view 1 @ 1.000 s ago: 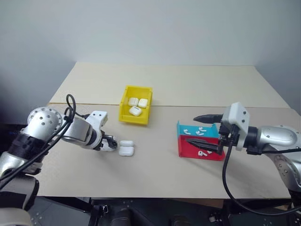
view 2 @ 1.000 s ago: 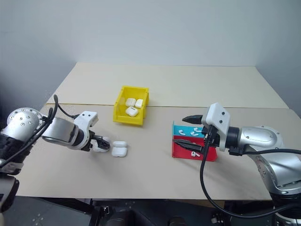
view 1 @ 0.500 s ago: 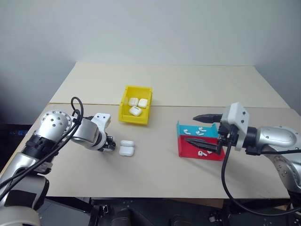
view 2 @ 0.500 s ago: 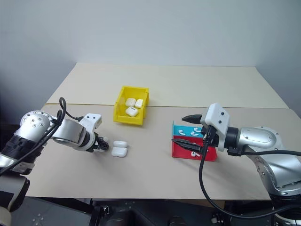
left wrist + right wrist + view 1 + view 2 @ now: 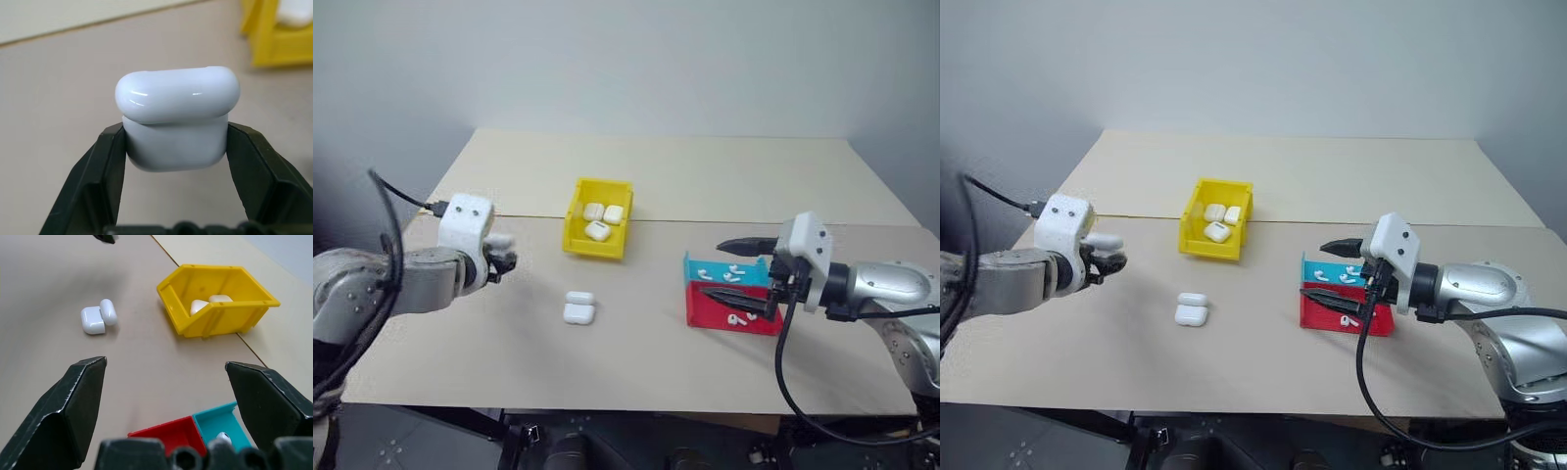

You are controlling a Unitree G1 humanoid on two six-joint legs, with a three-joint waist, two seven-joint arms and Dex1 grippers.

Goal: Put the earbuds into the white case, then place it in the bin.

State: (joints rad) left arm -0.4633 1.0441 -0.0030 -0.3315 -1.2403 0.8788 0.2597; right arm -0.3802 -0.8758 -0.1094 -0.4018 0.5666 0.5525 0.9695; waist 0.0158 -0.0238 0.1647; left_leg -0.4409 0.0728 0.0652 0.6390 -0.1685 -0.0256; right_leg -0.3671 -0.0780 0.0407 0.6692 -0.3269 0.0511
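- Left claw (image 5: 176, 161) pinching a white case (image 5: 177, 117) by its lower body; lid open, case raised off the desk (image 5: 705, 176) near the left edge. In the head views the case is mostly hidden behind the claw housing, only a white sliver shows.
- Fingers (image 5: 105, 171) touch both sides of the case; its underside is cut off from sight.
- Right claw (image 5: 736, 269) spread wide, nothing between the fingers, hovering just over the red tray (image 5: 710, 311) and teal tray (image 5: 703, 271) toward the desk's right edge.
- Earbuds (image 5: 717, 273) lie in the teal tray, another in the red one; tiny, count hard to make out, lower finger covers part of the red tray.
- Open case (image 5: 578, 307) sits alone mid-desk, lid flipped back, toward the front edge; can't tell if anything is inside.
- Yellow bin (image 5: 576, 230) at desk centre, behind the open case, holds approx three closed cases (image 5: 598, 229); in the right wrist view its wall hides most of them.
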